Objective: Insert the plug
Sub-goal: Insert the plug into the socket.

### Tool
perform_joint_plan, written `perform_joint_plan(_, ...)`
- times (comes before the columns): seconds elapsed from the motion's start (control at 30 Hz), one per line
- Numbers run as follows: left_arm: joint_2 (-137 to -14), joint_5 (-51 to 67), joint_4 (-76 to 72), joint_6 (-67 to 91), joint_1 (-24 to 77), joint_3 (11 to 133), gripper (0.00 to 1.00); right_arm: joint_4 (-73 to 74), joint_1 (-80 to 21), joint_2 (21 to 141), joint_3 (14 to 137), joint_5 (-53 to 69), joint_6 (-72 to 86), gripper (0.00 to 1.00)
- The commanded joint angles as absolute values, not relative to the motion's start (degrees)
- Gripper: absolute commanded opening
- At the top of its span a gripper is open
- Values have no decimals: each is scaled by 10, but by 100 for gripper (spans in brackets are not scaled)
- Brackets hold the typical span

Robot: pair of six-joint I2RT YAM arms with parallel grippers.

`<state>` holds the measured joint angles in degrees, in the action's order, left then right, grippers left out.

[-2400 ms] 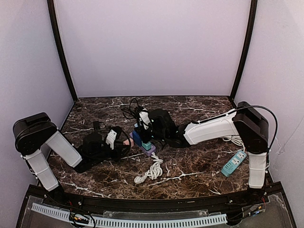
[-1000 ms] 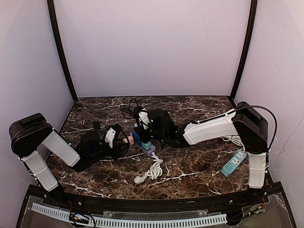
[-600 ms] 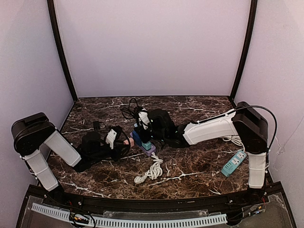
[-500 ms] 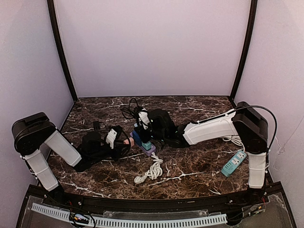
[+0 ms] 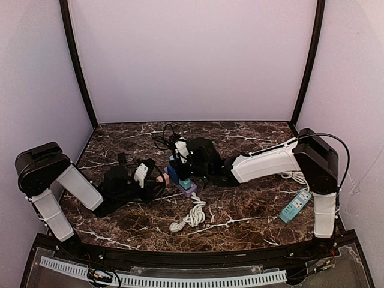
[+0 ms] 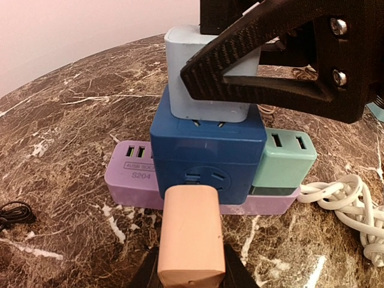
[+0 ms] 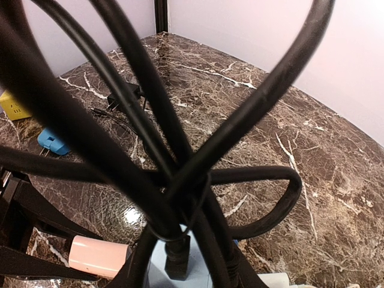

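My left claw (image 6: 191, 273) grips the peach plug (image 6: 191, 234) — nose at the blue cube (image 6: 207, 150) socket; my right claw (image 5: 182, 157) clamps the pale adapter (image 6: 207, 75) above.

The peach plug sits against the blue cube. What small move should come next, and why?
Probably a small lift by the left end effector. It grips the peach plug, whose front meets the socket face of the blue cube, seemingly too low for the holes, though its prongs are hidden. The right end effector clamps the pale blue adapter on top, bracing the stack.
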<state>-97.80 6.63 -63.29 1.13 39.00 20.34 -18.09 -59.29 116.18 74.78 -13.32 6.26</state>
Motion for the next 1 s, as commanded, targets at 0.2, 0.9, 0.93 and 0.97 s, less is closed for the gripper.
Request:
perform_joint_plan(0.2, -940, 56, -644, -8, 387, 212, 1, -118, -601, 1196, 740, -128, 53, 0)
perform_joint_plan(0.9, -944, 99, -580, 70, 383, 209, 1, -120, -601, 1203, 743, -128, 54, 0)
perform_joint_plan(0.93, -945, 96, -583, 79, 384, 210, 1, -120, -601, 1203, 743, -128, 55, 0)
perform_joint_plan(0.97, -946, 90, -592, 82, 384, 210, 1, -120, -601, 1203, 743, -128, 55, 0)
